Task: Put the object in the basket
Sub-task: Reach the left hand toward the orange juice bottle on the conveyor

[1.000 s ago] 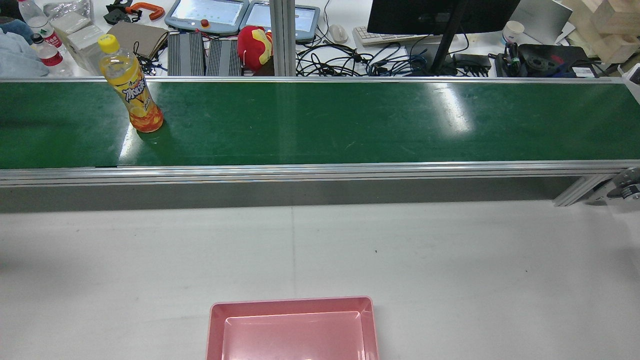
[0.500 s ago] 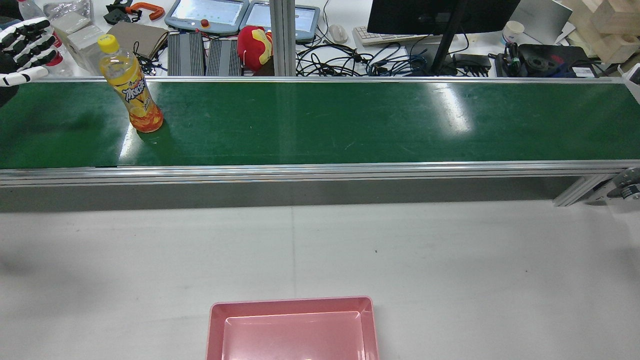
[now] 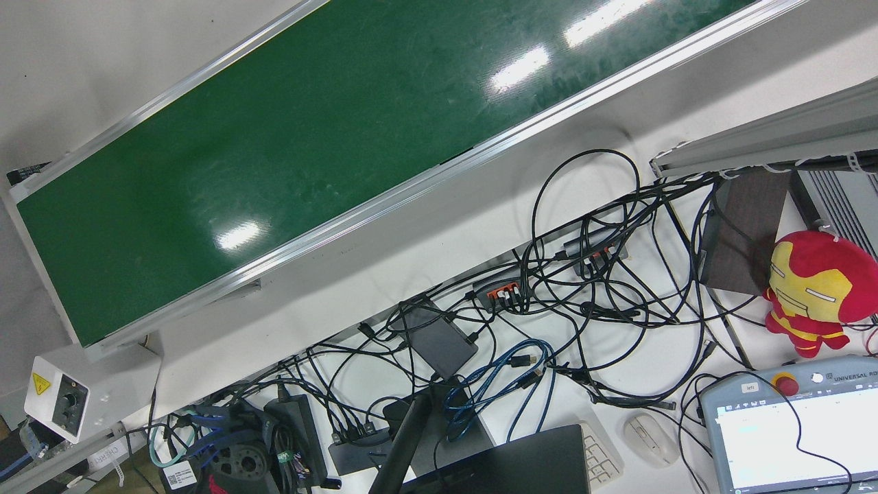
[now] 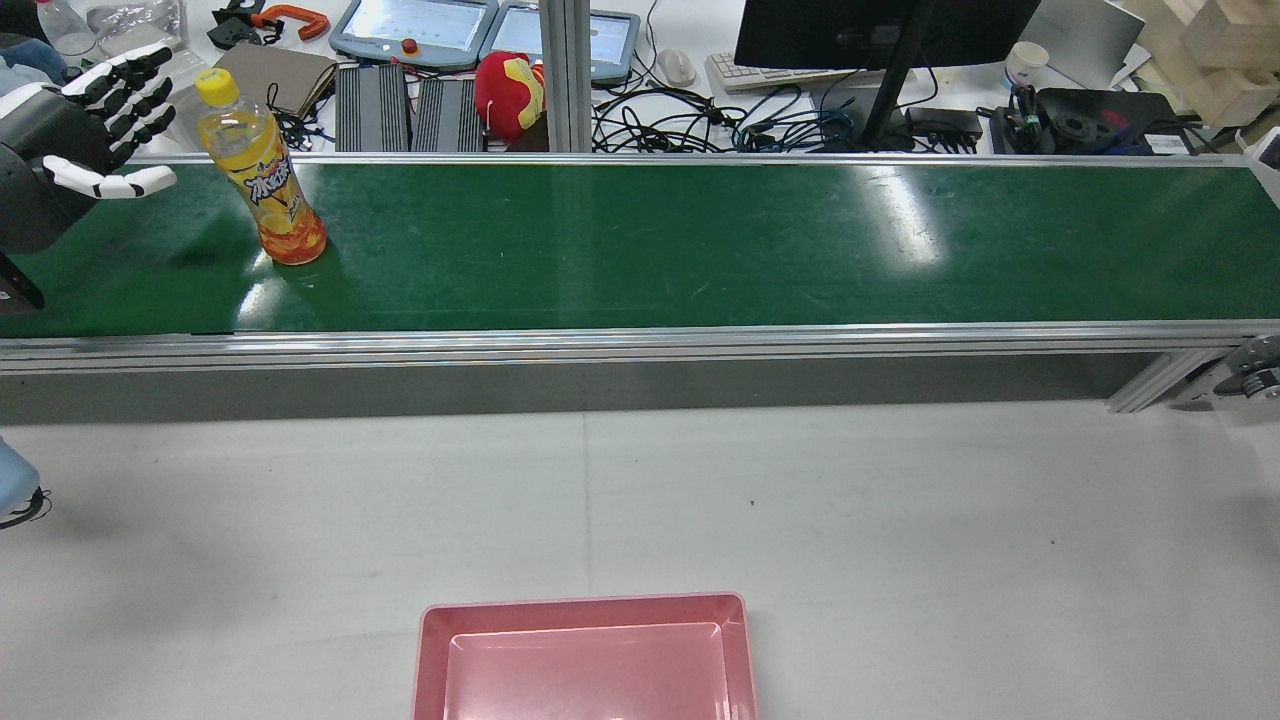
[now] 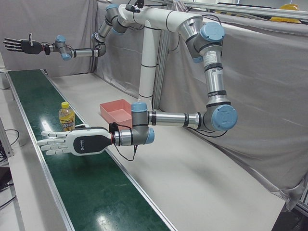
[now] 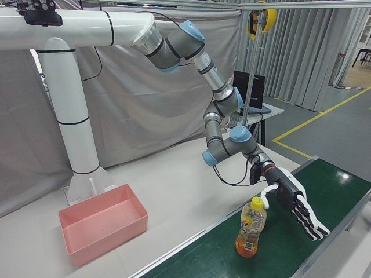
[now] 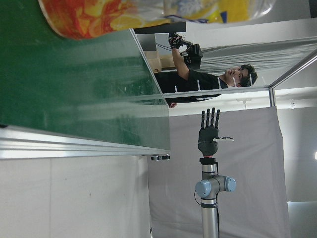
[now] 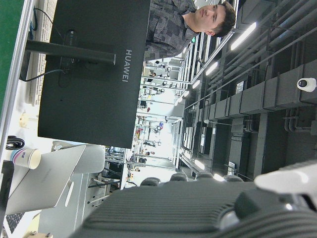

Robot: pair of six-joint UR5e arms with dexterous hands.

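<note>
Apparently illegible bottle [image 4: 265, 175] label, HUAWEI monitor [image 8: 94, 74]

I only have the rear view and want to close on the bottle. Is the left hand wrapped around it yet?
Observer: No. In the right-front view the left hand is open, fingers spread, beside the bottle, not around it.
Operator: Where is the right hand? I can't see it.
Observer: The left-front view shows the right hand open, raised high near the belt at its far end.
Operator: Anything in the basket?
Observer: The right-front view shows the whole pink basket: empty.
</note>
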